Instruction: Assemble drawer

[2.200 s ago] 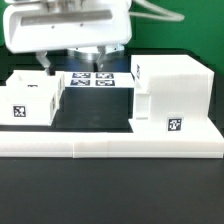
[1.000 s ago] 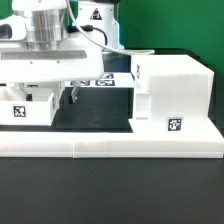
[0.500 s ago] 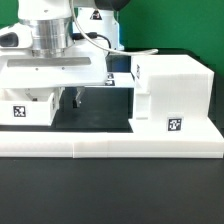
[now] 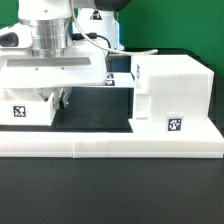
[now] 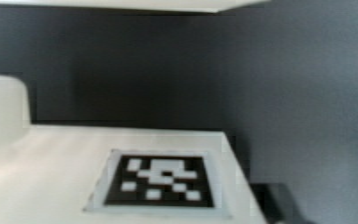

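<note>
A small white box tray [image 4: 28, 108] with a square tag stands on the table at the exterior view's left. My gripper [image 4: 52, 98] is lowered onto it. One dark finger [image 4: 65, 97] lies against the tray's side that faces the shell; the other finger is inside the tray. The wrist view shows the tray's white face [image 5: 60, 160], its tag [image 5: 163, 180] very close, and one dark finger [image 5: 275, 206] beside its edge. The tall boxy shell [image 4: 180, 92] stands at the exterior view's right with a tag low on its front. A second tray is not visible.
The long low white L-shaped rail [image 4: 110, 147] runs along the front of both parts. The arm's broad white hand [image 4: 55, 70] covers most of the marker board behind. Dark table lies between tray and shell.
The hand came down from above the marker board to the tray at the exterior view's left. In the last half second the visible finger moved in against the tray's side.
</note>
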